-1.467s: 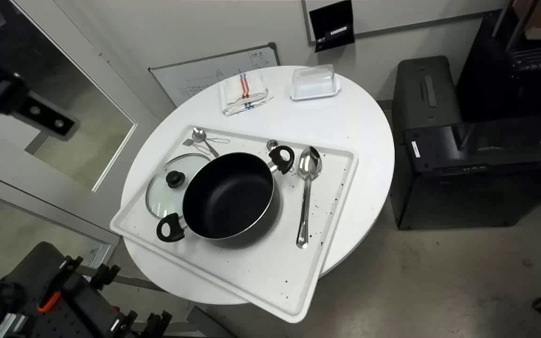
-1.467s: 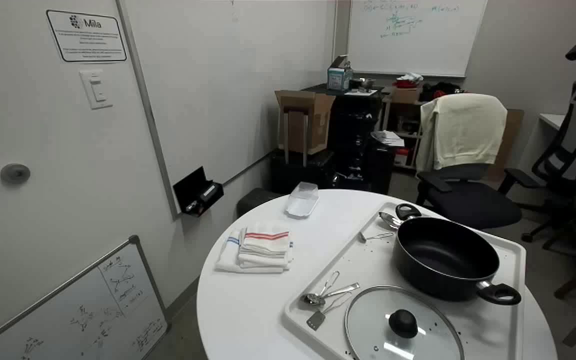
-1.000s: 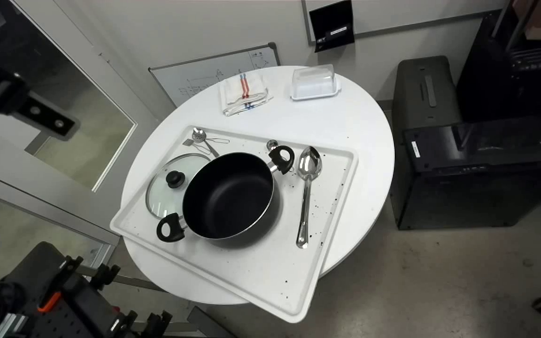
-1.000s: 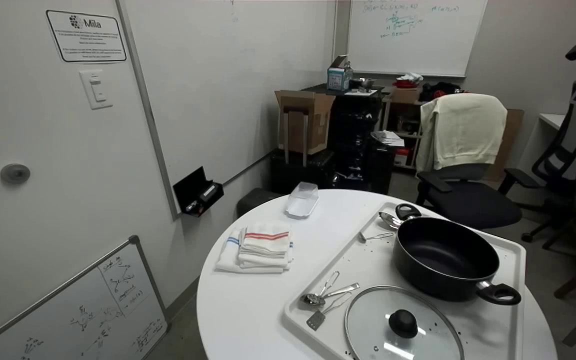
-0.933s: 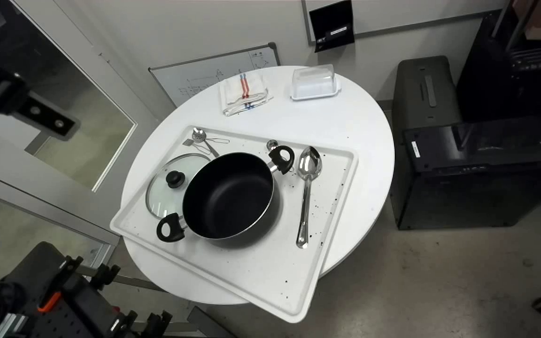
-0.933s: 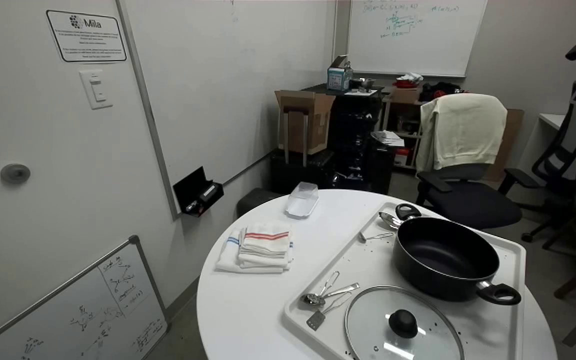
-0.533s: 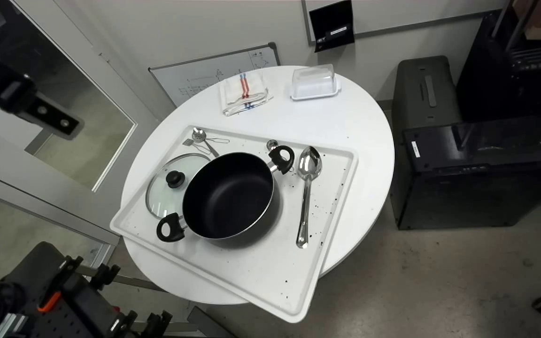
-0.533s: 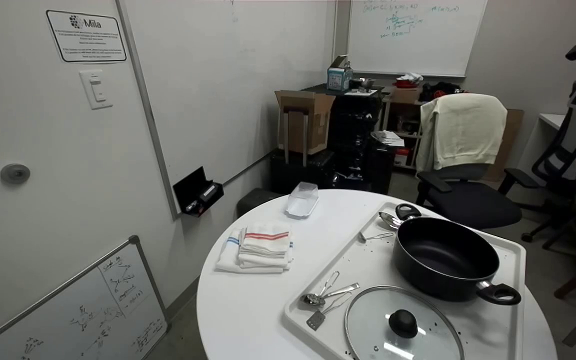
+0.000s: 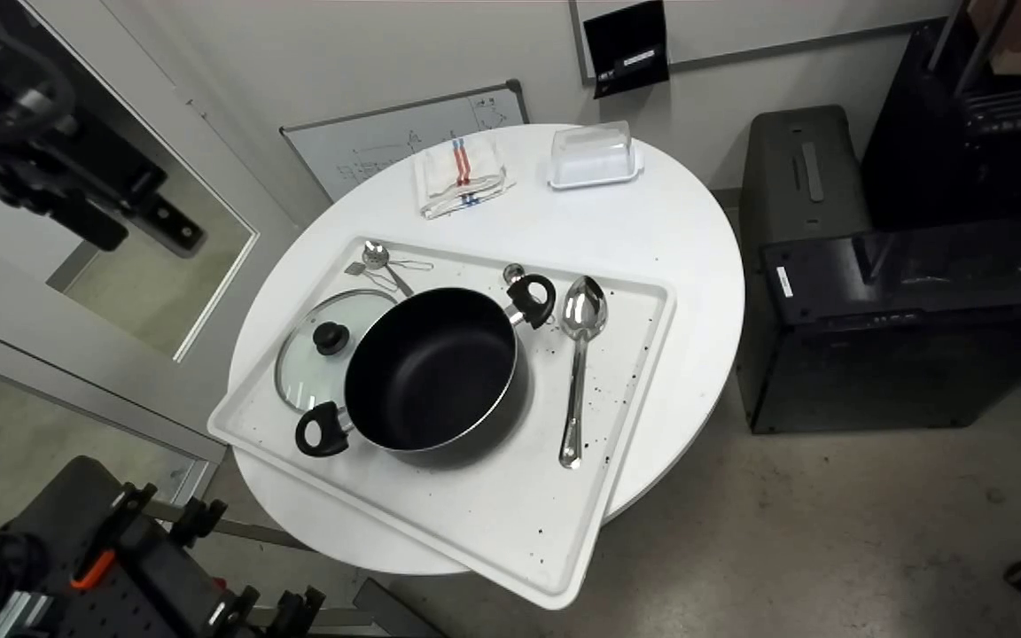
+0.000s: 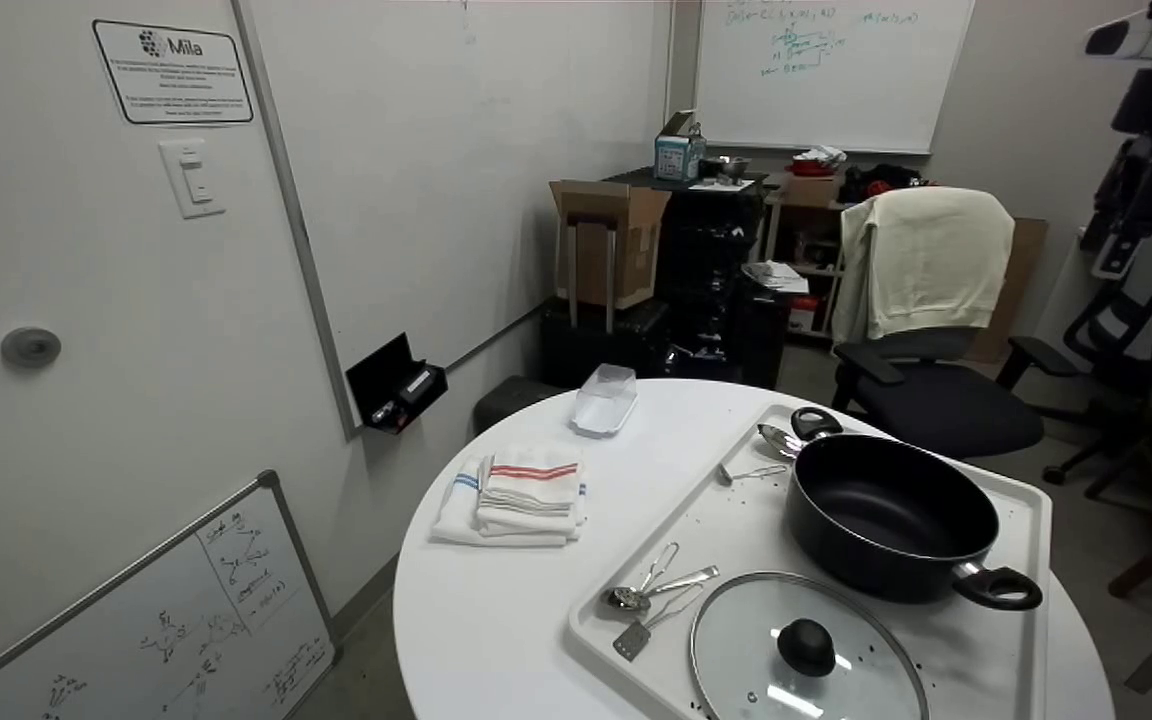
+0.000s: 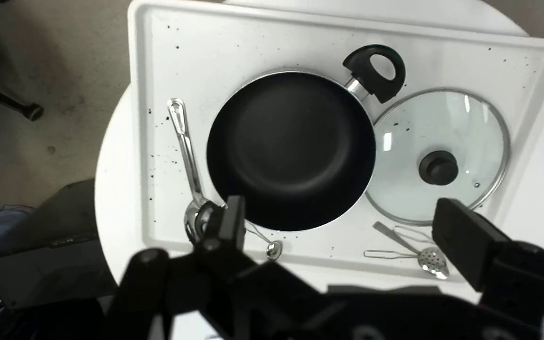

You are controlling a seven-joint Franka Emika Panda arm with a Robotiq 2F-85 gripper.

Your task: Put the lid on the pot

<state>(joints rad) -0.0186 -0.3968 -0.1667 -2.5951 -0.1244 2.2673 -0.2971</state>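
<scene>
The lid is clear glass with a metal rim and black knob. It lies flat on the white tray beside the pot, in both exterior views (image 9: 308, 365) (image 10: 806, 648) and at the right of the wrist view (image 11: 442, 167). The black pot (image 9: 431, 372) (image 10: 891, 505) stands upright and uncovered on the tray, with two black loop handles; its inside also shows in the wrist view (image 11: 291, 141). My gripper (image 11: 340, 210) is open with nothing between its fingers. It hangs above and apart from the table, at the upper left of an exterior view (image 9: 147, 232).
The white tray (image 9: 493, 540) overhangs the round table (image 9: 679, 266). A long metal spoon (image 9: 577, 381) lies beside the pot, and small utensils (image 9: 378, 261) lie near the lid. Folded towels (image 9: 462, 173) and a clear-covered dish (image 9: 595, 158) sit at the back.
My gripper has moved inward from the edge in both exterior views, so more of the arm and both fingers show. The lid and the pot have not moved.
</scene>
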